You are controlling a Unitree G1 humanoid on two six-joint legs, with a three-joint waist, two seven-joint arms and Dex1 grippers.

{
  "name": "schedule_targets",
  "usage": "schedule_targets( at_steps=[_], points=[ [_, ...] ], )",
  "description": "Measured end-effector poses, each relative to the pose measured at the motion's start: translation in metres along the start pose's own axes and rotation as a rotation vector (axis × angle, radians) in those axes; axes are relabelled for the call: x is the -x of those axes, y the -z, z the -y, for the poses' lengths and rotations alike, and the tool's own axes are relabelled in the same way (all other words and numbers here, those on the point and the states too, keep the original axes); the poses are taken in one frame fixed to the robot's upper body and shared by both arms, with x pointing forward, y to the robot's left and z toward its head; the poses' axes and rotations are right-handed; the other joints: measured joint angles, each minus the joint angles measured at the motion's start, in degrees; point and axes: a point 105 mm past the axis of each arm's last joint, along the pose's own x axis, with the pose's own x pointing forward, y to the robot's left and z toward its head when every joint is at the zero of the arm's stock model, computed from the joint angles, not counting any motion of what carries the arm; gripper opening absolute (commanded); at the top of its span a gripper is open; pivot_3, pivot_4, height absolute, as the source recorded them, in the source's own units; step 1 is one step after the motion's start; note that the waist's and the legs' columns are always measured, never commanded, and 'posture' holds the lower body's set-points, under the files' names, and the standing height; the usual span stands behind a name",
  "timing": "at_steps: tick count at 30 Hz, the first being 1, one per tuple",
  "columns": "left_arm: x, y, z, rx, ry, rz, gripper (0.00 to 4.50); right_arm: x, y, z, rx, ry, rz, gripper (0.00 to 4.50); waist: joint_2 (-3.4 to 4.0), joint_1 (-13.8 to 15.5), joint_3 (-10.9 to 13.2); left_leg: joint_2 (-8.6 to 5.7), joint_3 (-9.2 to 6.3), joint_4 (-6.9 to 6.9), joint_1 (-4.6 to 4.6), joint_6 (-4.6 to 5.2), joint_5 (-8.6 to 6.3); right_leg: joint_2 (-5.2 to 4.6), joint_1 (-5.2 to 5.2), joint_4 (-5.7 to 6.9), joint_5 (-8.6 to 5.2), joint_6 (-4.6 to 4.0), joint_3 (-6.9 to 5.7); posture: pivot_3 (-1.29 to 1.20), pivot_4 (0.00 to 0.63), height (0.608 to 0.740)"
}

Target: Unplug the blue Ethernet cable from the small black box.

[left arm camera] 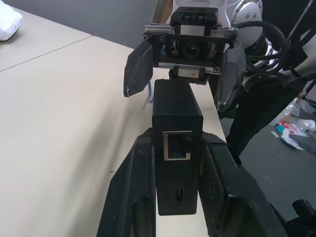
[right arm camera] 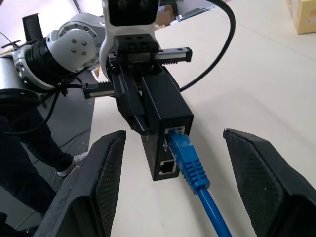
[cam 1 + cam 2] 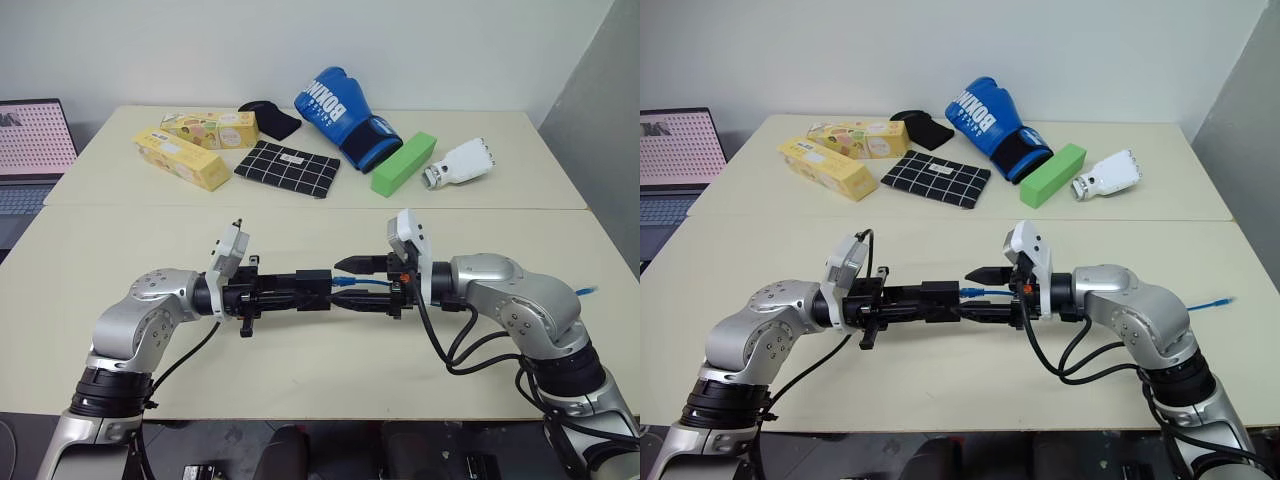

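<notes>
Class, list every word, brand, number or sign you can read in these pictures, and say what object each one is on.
"BOXING" in white letters, seen upside down, on the blue boxing glove.
Print on the two yellow boxes: too small to read.
White label on the black gridded cloth: too small to read.
Small black box and blue Ethernet cable: no readable text.

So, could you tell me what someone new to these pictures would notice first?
Probably the two grippers meeting above the near table: the left gripper is shut on the small black box, and the open right gripper straddles the blue Ethernet cable, which is plugged into the box. Next, the blue boxing glove at the back of the far table, beside a green block.
</notes>
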Motion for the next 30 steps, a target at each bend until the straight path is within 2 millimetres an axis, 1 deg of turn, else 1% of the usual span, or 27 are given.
schedule_targets(
  at_steps=[3,6,10,11,15,30],
  points=[
    [0.0001,0.0003,0.0001,-0.001,0.001,-0.003,0.78,0.0001,0.0003,-0.0001,-0.001,-0.003,-0.001,2.63,0.0,0.0,0.0,0.0,0.0,0.0,0.0,0.0,0.0,0.0,0.0,0.0,0.0,0.0,0.0,0.0,0.15,0.74],
    [0.0002,0.0006,0.0008,-0.002,0.007,-0.005,0.78,0.0005,0.0007,-0.0005,0.001,-0.009,-0.005,1.94,0.0,0.0,0.0,0.0,0.0,0.0,0.0,0.0,0.0,0.0,0.0,0.0,0.0,0.0,0.0,0.0,0.15,0.74],
    [0.0003,0.0015,0.0012,-0.001,0.01,-0.007,0.78,0.0011,0.001,-0.0008,0.005,-0.014,-0.008,1.18,0.0,0.0,0.0,0.0,-0.01,0.0,0.0,0.0,0.0,0.0,0.0,-0.01,0.0,0.0,0.0,0.0,0.15,0.74],
    [0.0002,0.0016,0.001,-0.001,0.008,-0.006,0.78,0.0016,0.0013,-0.0009,0.011,-0.018,-0.012,0.9,0.0,0.0,0.0,0.0,0.0,0.0,0.0,0.0,0.0,0.0,0.0,-0.01,0.0,0.0,0.0,0.0,0.15,0.74],
    [0.0004,0.0022,0.0012,0.002,0.011,-0.007,0.78,0.0031,0.0017,-0.0008,0.022,-0.025,-0.019,0.11,0.0,0.0,0.0,-0.01,0.0,-0.01,0.0,0.0,0.0,0.02,0.0,-0.02,0.0,0.0,0.0,0.0,0.15,0.74],
    [0.0007,0.0076,0.0063,0.013,0.025,-0.008,0.78,0.0043,0.0041,0.0,0.049,-0.095,-0.072,0.09,0.0,0.0,0.0,0.02,-0.01,-0.01,-0.01,0.0,0.0,0.04,0.0,-0.03,0.0,0.0,0.0,0.0,0.15,0.74]
  ],
)
